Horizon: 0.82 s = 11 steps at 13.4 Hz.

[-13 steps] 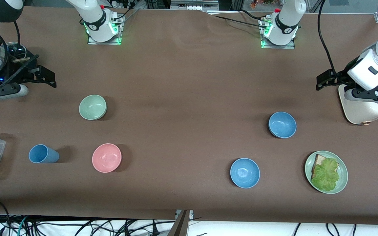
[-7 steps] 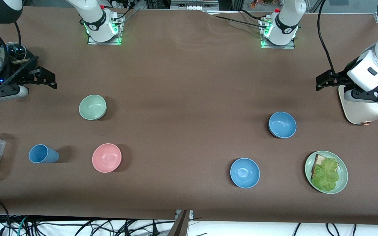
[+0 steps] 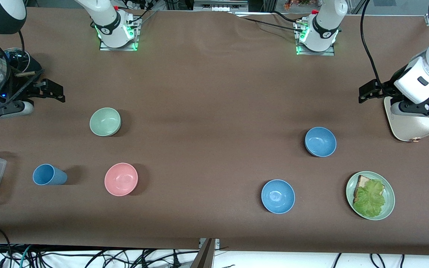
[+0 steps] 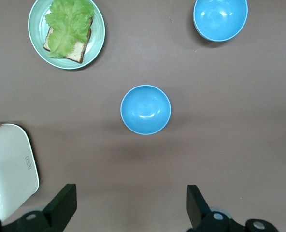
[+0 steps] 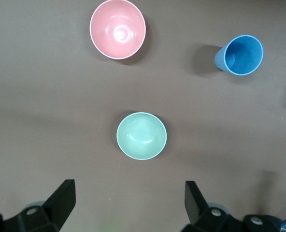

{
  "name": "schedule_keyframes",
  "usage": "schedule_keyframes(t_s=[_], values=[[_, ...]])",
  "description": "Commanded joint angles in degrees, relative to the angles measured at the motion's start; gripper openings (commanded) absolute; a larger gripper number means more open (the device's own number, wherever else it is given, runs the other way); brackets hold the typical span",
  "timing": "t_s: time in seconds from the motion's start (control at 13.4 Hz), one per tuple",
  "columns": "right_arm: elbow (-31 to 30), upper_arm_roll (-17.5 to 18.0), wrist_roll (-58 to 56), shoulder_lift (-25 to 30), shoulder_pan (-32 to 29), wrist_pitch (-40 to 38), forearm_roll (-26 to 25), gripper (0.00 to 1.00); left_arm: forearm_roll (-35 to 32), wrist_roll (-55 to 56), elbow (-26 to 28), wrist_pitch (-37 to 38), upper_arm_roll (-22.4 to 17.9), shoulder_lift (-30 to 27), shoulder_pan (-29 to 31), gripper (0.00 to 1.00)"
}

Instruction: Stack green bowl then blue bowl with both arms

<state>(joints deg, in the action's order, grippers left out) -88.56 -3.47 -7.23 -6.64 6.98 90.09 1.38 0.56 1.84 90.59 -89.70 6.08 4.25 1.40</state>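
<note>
the green bowl and blue bowl look light, stiff and smooth, best pinched at the rim by the right gripper and left gripper, both open and held high over the table's ends.

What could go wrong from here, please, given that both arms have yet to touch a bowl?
Two blue bowls look alike: the left claw, open, may take the one nearer the camera rather than the farther one. The pink bowl matches the green bowl in size, so the open right claw might take it instead. Thin rims could slip from either claw.

A robotics lab: bolted arm bases, loose cables, covered table.
</note>
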Motion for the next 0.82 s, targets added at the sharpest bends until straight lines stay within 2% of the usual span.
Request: schedule_keyframes(t_s=[0.0, 0.37, 0.74], values=[[0.58, -0.05, -0.06, 0.22, -0.21, -1.14, 0.56, 1.00, 0.93, 0.00, -2.08, 1.46, 0.16, 0.94, 0.27, 1.00], [-0.99, -0.05, 0.29, -2.41, -0.48, -0.44, 0.64, 1.00, 0.93, -0.08, -2.08, 1.46, 0.16, 0.94, 0.36, 1.00], [-12.13, -1.10, 0.38, -1.19, -0.74, 9.91, 0.64, 1.00, 0.93, -0.08, -2.08, 1.46, 0.16, 0.94, 0.36, 1.00]])
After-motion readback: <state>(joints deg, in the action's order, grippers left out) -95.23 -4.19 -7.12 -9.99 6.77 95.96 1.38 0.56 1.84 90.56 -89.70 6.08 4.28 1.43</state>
